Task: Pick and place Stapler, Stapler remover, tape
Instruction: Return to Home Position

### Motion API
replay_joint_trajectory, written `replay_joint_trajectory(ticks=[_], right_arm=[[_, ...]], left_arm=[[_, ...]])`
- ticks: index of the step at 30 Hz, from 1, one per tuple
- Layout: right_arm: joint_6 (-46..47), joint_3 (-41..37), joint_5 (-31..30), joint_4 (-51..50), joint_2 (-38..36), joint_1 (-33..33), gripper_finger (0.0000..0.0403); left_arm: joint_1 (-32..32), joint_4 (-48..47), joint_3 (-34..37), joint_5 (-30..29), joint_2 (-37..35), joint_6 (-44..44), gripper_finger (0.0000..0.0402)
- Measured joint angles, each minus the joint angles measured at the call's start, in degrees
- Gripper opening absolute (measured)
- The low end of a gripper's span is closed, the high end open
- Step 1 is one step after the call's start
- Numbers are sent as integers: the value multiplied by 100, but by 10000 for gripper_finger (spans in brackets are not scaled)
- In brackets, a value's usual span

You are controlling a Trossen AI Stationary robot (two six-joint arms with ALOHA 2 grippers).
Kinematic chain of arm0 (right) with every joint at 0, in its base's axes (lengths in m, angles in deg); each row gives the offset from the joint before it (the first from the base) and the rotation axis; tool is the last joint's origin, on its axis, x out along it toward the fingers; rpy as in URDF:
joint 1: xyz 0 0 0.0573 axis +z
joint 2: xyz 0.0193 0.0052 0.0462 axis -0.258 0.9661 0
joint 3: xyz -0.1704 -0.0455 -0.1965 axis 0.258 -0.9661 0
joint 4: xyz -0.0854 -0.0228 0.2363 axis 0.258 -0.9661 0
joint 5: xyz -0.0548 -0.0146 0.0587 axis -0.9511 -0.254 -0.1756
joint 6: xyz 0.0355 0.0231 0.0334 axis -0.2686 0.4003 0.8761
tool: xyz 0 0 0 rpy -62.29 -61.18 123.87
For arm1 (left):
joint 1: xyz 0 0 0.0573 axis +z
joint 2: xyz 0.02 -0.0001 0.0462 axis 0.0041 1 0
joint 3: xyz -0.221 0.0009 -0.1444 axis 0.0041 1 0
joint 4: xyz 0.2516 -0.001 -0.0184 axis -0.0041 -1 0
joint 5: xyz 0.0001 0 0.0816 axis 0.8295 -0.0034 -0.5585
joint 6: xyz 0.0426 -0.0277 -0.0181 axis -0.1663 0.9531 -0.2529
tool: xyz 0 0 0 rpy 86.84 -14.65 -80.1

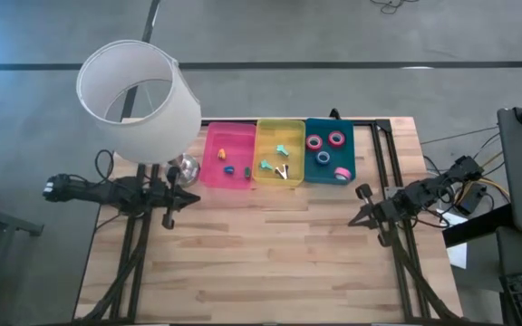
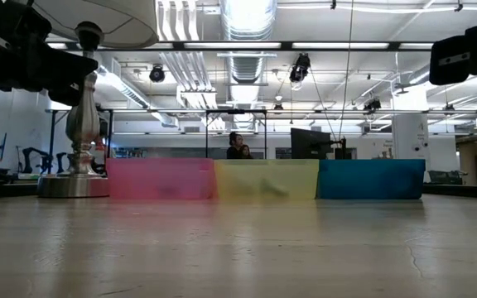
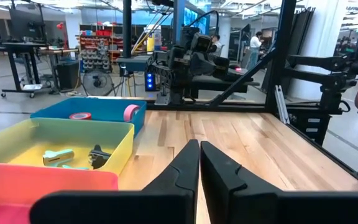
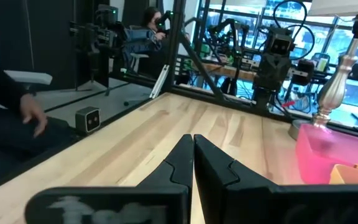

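As the high view shows, the four rolls of tape (image 1: 336, 139) lie inside the blue bin (image 1: 315, 174) at the far edge of the table (image 1: 270, 263). Two red rolls (image 1: 314, 142) sit side by side in the bin's far half, the dark blue roll (image 1: 323, 158) lies near its middle, and the pink roll (image 1: 343, 173) lies in its near right corner. The yellow bin (image 1: 270, 136) touches the blue bin's left side and holds small teal and pale items. The pink bin (image 1: 229, 138) adjoins it and holds small coloured pieces. A lamp (image 1: 139, 100) stands left of the pink bin. The left gripper (image 1: 196, 196) is raised above the table near the pink bin's near edge, fingers pressed together. The right gripper (image 1: 359, 192) is raised near the blue bin's near right corner, fingers likewise pressed together.
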Motion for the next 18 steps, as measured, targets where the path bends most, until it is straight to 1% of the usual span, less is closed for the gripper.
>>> replay_joint_trajectory(ticks=[3, 7, 18], right_arm=[[21, -7, 9, 20, 1, 0, 8], [-182, -7, 18, 32, 61, 0, 8], [-161, -9, 16, 29, 145, 0, 8]], left_arm=[[0, 8, 0, 0, 0, 0, 19], [0, 14, 0, 2, 0, 0, 19], [0, 10, 2, 22, 0, -1, 20]])
